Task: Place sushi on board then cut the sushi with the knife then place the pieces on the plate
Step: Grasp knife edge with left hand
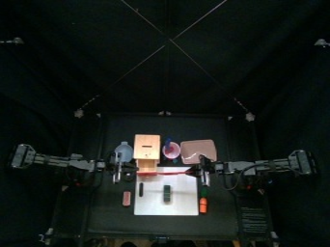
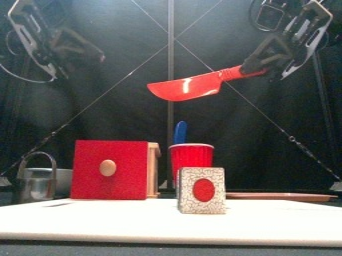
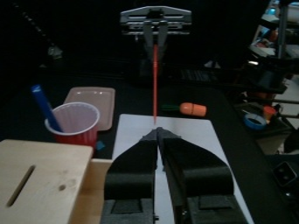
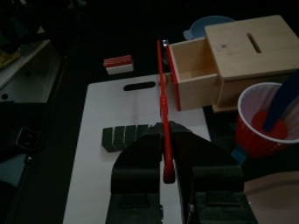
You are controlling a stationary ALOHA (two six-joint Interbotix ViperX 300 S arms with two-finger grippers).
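Note:
My right gripper point(image 4: 167, 142) is shut on the handle of the red knife point(image 2: 187, 88) and holds it level, high above the white board point(image 1: 149, 203), blade pointing left. The sushi roll point(image 4: 135, 136), a dark green block whose end shows speckled white with a red centre point(image 2: 203, 190), lies on the board under the knife. Opposite, my left gripper point(image 3: 158, 131) hangs at about the same height with its jaws together and nothing between them, short of the blade's tip. The pink plate point(image 1: 198, 150) lies behind the board at the right.
Behind the board stand the wooden box with its red drawer front point(image 2: 110, 170), the red cup point(image 2: 191, 158) holding a blue knife point(image 2: 181, 131), and a blue-grey bowl point(image 4: 211, 24). A red-and-white toy point(image 1: 126, 198) lies left of the board, an orange toy point(image 1: 204, 205) at its right edge.

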